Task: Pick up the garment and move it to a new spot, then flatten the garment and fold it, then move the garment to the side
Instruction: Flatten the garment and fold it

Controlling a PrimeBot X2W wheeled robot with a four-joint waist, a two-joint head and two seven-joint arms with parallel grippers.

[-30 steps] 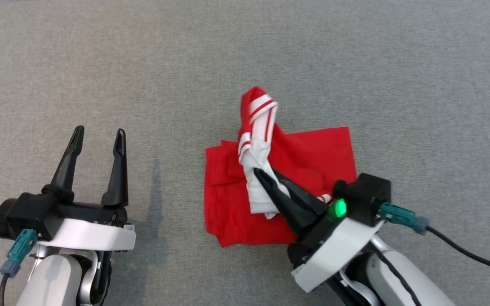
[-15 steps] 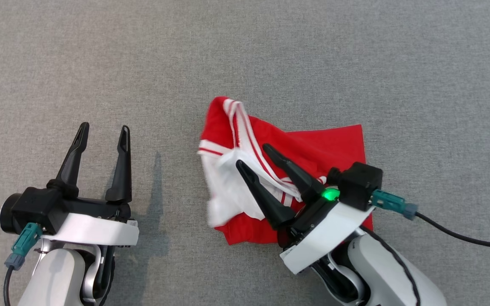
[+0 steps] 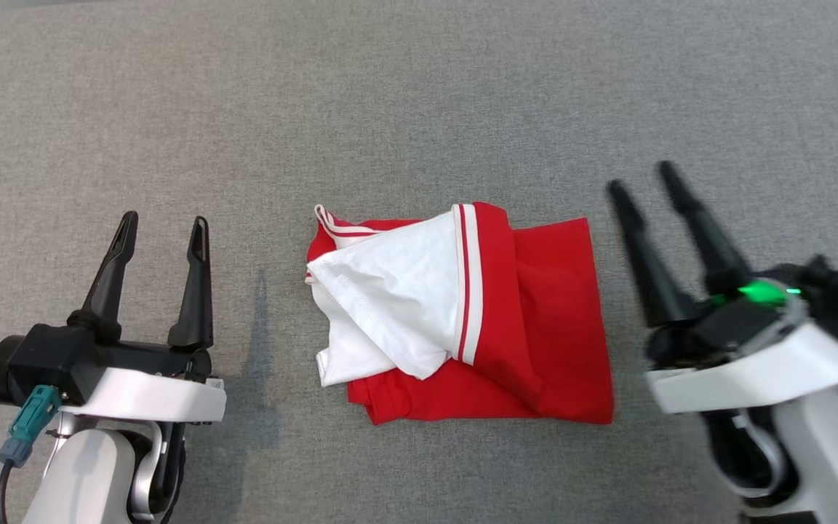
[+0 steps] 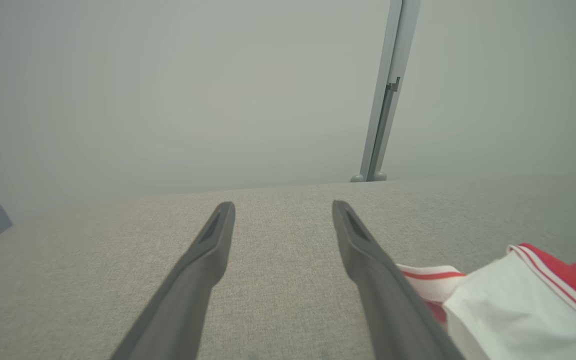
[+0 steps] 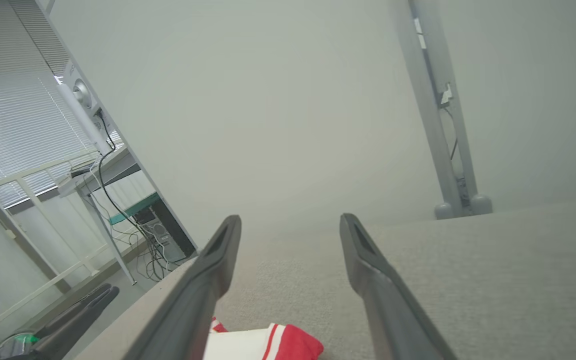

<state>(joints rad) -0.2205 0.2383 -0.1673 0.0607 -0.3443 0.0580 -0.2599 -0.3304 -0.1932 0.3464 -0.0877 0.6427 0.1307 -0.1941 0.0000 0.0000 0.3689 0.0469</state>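
Mid-surface, head view: garment (image 3: 550,313), red-white, folded on grey surface (image 3: 419,94); left gripper (image 3: 165,218) and right gripper (image 3: 639,176) spread wide, empty, flanking it.
Left wrist view: fingers (image 4: 203,270) wide; garment near right.
Right wrist view: fingers (image 5: 368,270) wide; garment near left.

No readable text or labels

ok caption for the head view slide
Red and white garment lies loosely folded on grey surface between open left gripper and open right gripper
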